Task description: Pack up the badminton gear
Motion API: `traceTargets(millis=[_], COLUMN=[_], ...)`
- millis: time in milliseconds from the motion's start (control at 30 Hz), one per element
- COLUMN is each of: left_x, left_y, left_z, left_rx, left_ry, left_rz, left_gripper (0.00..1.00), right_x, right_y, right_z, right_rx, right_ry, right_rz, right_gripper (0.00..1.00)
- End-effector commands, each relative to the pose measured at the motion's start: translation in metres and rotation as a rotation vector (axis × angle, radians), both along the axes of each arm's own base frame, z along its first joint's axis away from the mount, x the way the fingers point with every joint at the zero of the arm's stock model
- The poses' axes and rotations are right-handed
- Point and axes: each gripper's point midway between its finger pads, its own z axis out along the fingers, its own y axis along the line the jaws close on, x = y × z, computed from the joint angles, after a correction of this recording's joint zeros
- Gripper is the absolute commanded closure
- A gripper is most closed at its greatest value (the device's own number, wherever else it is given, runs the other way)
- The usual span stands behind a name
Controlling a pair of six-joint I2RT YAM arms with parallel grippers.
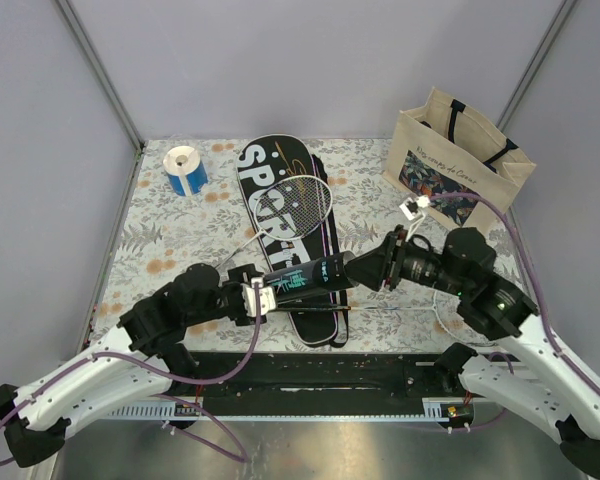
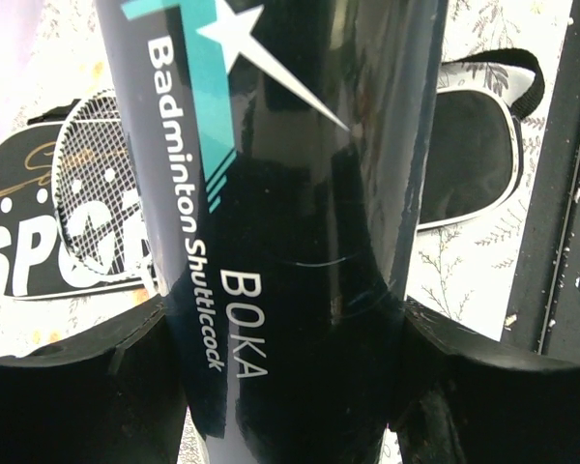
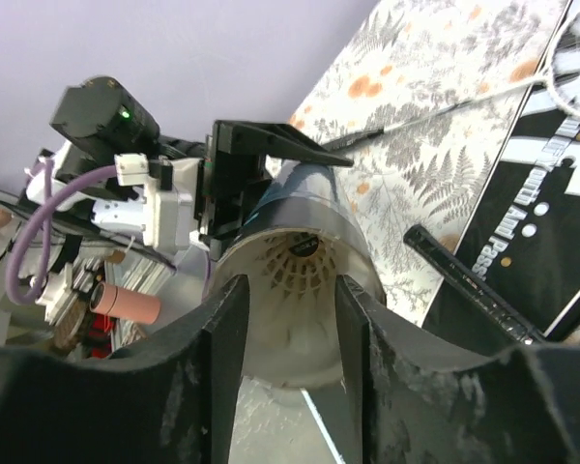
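Note:
The long black tube [image 1: 302, 279] with teal print is tilted above the table, and my left gripper [image 1: 263, 297] is shut on its near end. In the left wrist view the tube [image 2: 300, 145] fills the gap between both fingers of that gripper [image 2: 285, 309]. My right gripper [image 1: 356, 270] is at the tube's open end, its jaws apart. In the right wrist view a white shuttlecock [image 3: 290, 338] sits in the tube's mouth [image 3: 314, 198], seen between the spread fingers of that gripper [image 3: 290, 290]. A white-framed racket [image 1: 302, 205] lies on the black SPORT case [image 1: 270, 185].
A blue-and-white tape roll [image 1: 187, 170] stands at the back left. The beige tote bag [image 1: 460, 160] stands upright at the back right, behind my right arm. The case reaches from the back of the table to beneath the tube.

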Motion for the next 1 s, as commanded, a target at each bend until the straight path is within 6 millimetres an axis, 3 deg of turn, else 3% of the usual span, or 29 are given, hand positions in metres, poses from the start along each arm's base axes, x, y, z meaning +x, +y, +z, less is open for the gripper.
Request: traceTargets(millis=[0, 167, 267, 433, 567, 733, 867, 967], left_x=[0.004, 0.005, 0.007, 0.006, 0.004, 0.007, 0.009, 0.009], left_y=[-0.017, -0.013, -0.009, 0.001, 0.009, 0.015, 0.018, 0.019], left_z=[0.05, 0.05, 0.057, 0.065, 0.066, 0.07, 0.07, 0.069], left_rx=[-0.156, -0.149, -0.165, -0.197, -0.245, -0.3, -0.303, -0.301], left_ry=[-0.105, -0.102, -0.096, -0.067, -0.084, -0.127, -0.141, -0.147], left_rz=[-0.036, -0.015, 0.02, 0.086, 0.112, 0.149, 0.165, 0.163], left_gripper=[1.0, 1.0, 1.0, 1.0, 1.0, 1.0, 1.0, 1.0], right_x=[-0.004, -0.006, 0.007, 0.06, 0.083, 0.1, 0.106, 0.111], right_y=[-0.03, -0.05, -0.061, -0.099, -0.112, -0.12, -0.123, -0.114], right_z=[0.045, 0.063, 0.051, -0.03, -0.095, -0.165, -0.208, -0.231], right_rx=[0.033, 0.071, 0.032, -0.253, -0.466, -0.698, -0.833, -0.852], right_ry=[-0.105, -0.154, -0.15, -0.077, -0.025, 0.065, 0.157, 0.219], right_rz=[-0.127, -0.207, -0.302, -0.619, -0.725, -0.788, -0.801, -0.762], right_gripper=[0.48, 0.46, 0.45, 0.45, 0.45, 0.46, 0.48, 0.49])
